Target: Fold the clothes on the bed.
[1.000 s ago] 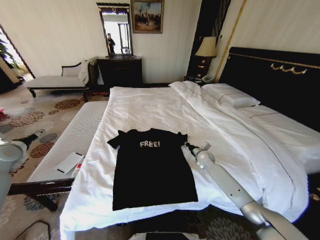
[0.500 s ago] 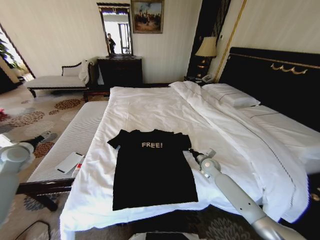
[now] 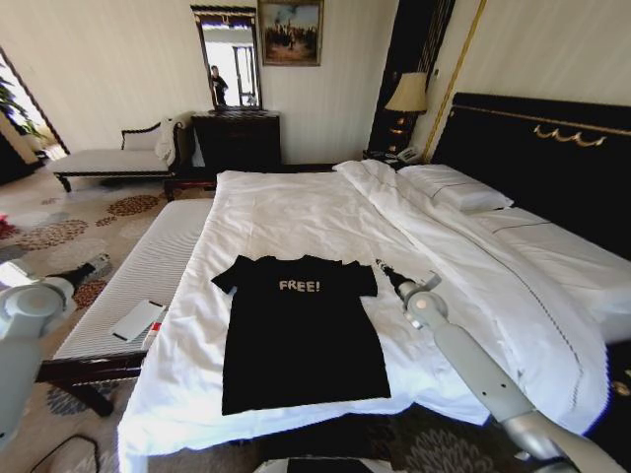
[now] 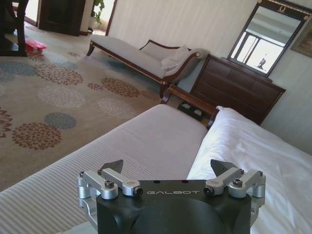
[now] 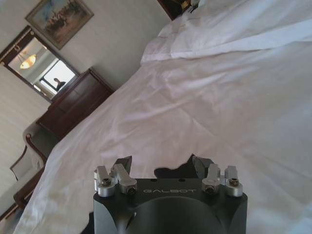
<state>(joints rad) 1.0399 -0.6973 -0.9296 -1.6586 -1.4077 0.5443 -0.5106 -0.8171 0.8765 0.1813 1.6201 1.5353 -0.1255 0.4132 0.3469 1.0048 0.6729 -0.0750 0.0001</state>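
Lying flat in the lower middle of the head frame, your one black T-shirt point(image 3: 299, 332) is spread face up on the white sheet of the bed point(image 3: 296, 212), soft matte cotton with white "FREE!" lettering across the chest and both short sleeves out to the sides. Its long rectangular body runs down toward the near side edge of the mattress. The bed's linen is smooth with shallow creases, a folded duvet point(image 3: 473, 261) makes a thick band toward the right, and you can count two pillows point(image 3: 456, 187) against the dark headboard point(image 3: 537, 158) with its gold trim.

Your right gripper point(image 3: 386, 274) sits just right of the shirt's right sleeve, low over the sheet, apart from the cloth; in the right wrist view its two dark fingers point(image 5: 123, 165) stand spread, holding nothing, with the sleeve edge point(image 5: 175, 170) showing between them. Your left gripper point(image 3: 96, 265) hangs at the left edge of the head frame, over a grey ribbed bench point(image 3: 138, 281) beside the bed. In the left wrist view its two fingers point(image 4: 113, 166) are also spread wide and empty.
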